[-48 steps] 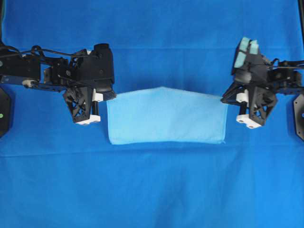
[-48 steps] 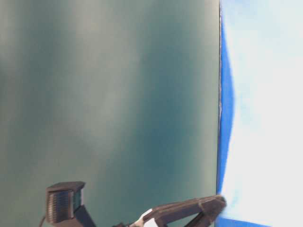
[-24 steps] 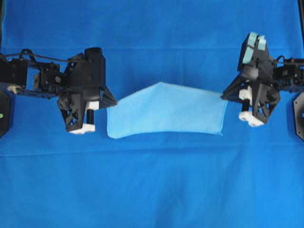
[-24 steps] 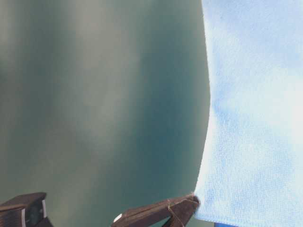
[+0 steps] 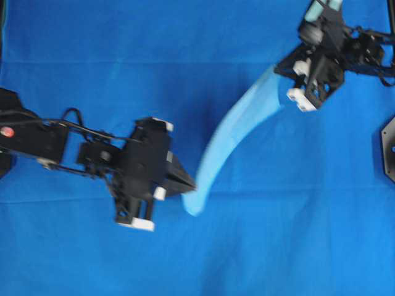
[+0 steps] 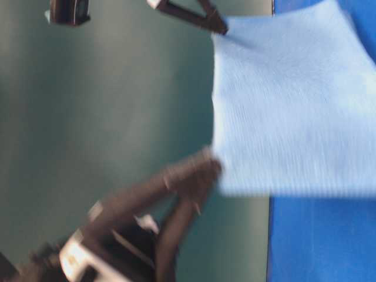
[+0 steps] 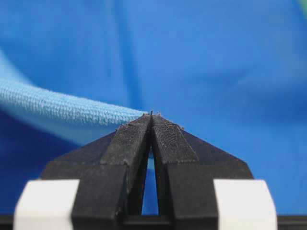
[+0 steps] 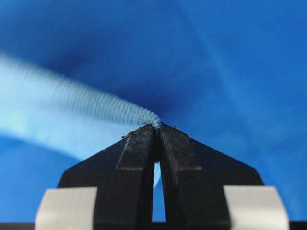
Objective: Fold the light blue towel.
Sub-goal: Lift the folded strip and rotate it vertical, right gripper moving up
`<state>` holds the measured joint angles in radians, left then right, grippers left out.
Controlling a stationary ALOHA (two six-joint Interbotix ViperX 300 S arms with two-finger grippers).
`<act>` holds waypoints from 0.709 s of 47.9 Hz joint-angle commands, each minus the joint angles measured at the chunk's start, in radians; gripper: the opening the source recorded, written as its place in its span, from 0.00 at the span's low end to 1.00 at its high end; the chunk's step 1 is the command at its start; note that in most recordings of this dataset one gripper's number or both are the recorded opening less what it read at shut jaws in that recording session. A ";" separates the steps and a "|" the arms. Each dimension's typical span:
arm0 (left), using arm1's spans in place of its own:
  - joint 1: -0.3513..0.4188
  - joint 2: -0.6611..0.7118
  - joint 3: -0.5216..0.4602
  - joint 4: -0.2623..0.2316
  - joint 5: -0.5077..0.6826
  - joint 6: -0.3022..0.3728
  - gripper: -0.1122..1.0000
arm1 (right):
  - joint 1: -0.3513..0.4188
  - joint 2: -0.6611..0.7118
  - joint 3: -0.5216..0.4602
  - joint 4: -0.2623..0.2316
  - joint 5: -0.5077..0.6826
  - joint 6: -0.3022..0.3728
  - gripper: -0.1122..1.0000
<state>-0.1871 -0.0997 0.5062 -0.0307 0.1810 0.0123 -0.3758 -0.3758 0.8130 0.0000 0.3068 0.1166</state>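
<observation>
- One light blue towel point(image 5: 237, 126) here, and it's up off the table, strung between the two grippers as a curved band when seen from overhead.
- In the table-level view the same towel point(image 6: 282, 106) hangs as a broad flat sheet, so from above it's basically edge-on.
- Left gripper point(image 5: 190, 184) has the towel's lower end pinched right at its tips; the cloth runs up and to the right from there.
- The left wrist view shows it best: both fingers point(image 7: 132, 143) pressed together at the tip with the towel's hem point(image 7: 62, 108) coming out of the pinch and trailing off to the left of the gripper.
- Right gripper point(image 5: 279, 66) is clamped on the opposite end, with the towel dropping away from its tips down and to the left.
- Its wrist view is the same story: two black fingers point(image 8: 139, 148) closed tight on the stitched edge, and the cloth point(image 8: 72, 108) blurs away to the left.
- So, two grippers and two pinch points, each on an end of the upper edge.
- From table level, one dark fingertip point(image 6: 214, 24) holds the towel's top corner, and the other arm point(image 6: 176, 188), quite blurred, meets the cloth lower down its edge.
- Beneath everything is one deep blue table covering point(image 5: 296, 234), which fills the whole overhead view.
- The two arms are well apart, with the left one low and toward the middle, the right one up in the far corner.
</observation>
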 commanded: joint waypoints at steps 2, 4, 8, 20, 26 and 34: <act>-0.009 0.037 -0.101 0.002 -0.012 0.008 0.11 | -0.008 0.041 -0.071 -0.026 -0.026 -0.003 0.12; -0.012 0.058 -0.127 0.002 -0.012 0.017 0.11 | -0.011 0.061 -0.091 -0.034 -0.032 -0.005 0.12; -0.015 0.101 -0.184 0.002 -0.012 0.041 0.11 | -0.015 0.106 -0.132 -0.052 -0.038 -0.008 0.12; -0.015 0.179 -0.275 0.002 -0.008 0.072 0.11 | -0.018 0.202 -0.236 -0.086 -0.038 -0.008 0.12; -0.012 0.187 -0.279 0.002 -0.014 0.072 0.11 | -0.020 0.204 -0.238 -0.091 -0.035 -0.008 0.12; -0.005 0.225 -0.291 0.002 -0.087 0.077 0.11 | -0.031 0.163 -0.192 -0.091 -0.029 -0.006 0.12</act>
<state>-0.1917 0.1227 0.2485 -0.0291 0.1411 0.0859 -0.3927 -0.1718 0.6151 -0.0874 0.2807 0.1089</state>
